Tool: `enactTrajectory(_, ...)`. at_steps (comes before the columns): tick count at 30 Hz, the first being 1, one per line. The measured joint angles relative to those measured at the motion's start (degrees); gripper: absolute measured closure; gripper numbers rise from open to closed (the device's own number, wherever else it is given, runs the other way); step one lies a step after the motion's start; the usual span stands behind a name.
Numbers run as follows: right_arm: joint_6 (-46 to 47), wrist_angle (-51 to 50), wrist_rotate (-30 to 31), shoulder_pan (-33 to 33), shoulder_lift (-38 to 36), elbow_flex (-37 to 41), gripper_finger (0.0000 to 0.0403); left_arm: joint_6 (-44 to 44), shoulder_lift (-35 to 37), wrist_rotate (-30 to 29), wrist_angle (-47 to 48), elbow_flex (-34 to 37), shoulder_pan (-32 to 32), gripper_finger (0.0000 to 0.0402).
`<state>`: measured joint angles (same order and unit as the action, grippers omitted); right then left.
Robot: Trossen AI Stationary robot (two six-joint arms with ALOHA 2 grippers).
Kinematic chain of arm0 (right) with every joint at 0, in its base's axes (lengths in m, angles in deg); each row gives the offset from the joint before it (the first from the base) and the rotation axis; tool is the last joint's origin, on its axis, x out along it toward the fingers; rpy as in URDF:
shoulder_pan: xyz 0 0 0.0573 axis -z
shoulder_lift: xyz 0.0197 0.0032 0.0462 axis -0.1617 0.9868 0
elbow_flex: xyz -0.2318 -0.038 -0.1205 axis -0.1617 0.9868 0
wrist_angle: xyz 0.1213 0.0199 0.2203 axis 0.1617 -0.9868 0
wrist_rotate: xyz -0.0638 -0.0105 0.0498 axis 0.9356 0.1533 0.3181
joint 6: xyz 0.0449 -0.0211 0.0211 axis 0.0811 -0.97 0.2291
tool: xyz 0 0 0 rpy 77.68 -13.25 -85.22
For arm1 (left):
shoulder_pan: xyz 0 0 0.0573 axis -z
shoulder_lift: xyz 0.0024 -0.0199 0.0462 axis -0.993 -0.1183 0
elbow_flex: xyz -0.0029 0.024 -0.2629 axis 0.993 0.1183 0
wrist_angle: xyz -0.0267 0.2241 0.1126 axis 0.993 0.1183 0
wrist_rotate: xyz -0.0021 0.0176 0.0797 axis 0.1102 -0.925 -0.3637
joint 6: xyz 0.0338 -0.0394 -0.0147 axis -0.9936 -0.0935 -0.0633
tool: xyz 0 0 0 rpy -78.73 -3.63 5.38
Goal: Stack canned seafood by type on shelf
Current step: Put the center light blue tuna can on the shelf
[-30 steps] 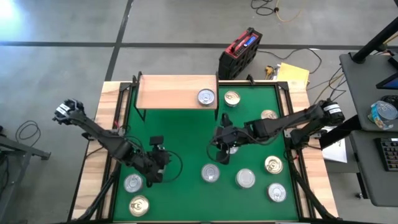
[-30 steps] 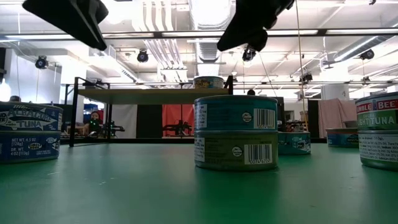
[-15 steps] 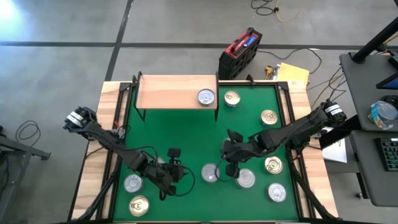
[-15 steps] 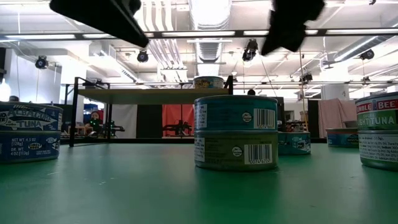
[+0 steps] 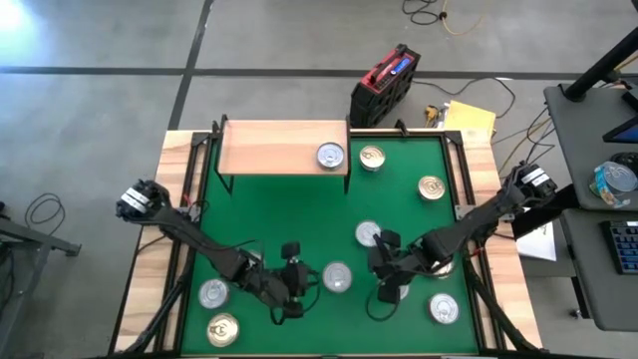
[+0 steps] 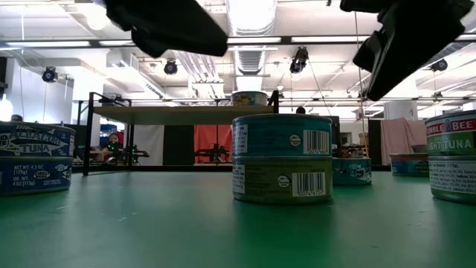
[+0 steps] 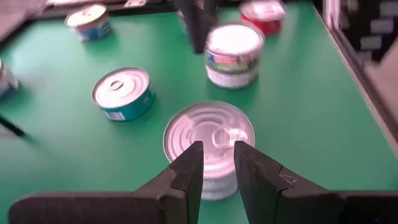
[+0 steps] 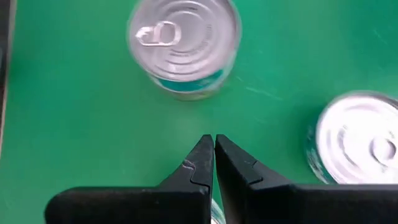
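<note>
Near edge of the desk: left gripper (image 5: 299, 289) hovers beside a silver-topped tin (image 5: 337, 278), jaws slightly parted, holding nothing. Right gripper (image 5: 387, 282), jaws shut and empty, hangs above another tin (image 5: 394, 290). Farther back, the shelf (image 5: 279, 148) carries one tin (image 5: 331, 156) at its right end.

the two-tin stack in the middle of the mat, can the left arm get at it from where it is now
Probably yes. The left gripper hovers beside the stack, its fingers slightly apart and empty, with a silver tin top showing between them. The right gripper is shut on the stack's other side, close enough to crowd it.
</note>
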<state>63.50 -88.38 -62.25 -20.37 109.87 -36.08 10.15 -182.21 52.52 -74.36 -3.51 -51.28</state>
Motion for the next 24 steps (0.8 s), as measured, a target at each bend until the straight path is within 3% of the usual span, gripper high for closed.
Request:
enactTrajectory(4, -6.7, 7.7, 2.5, -2.1, 0.0, 2.9, 0.0394, 8.2, 0.0, 3.2, -0.1, 0.0, -1.4, 0.0326)
enactTrajectory(9, -12.5, 9.1, 6.2, -4.0, 2.4, 2.8, 0.0394, 12.4, 0.0, 6.4, 0.2, 0.2, -3.4, 0.0326)
enactTrajectory(15, -16.4, 9.5, 6.6, -4.4, 8.7, -0.2, 0.0394, 13.8, 0.0, 6.3, -0.1, 0.4, -5.0, 0.0326)
enactTrajectory(24, -19.3, 9.2, 15.0, -4.6, 16.2, -5.2, 0.0394, 13.6, 0.1, 5.7, -0.2, 0.4, -5.1, 0.0326)
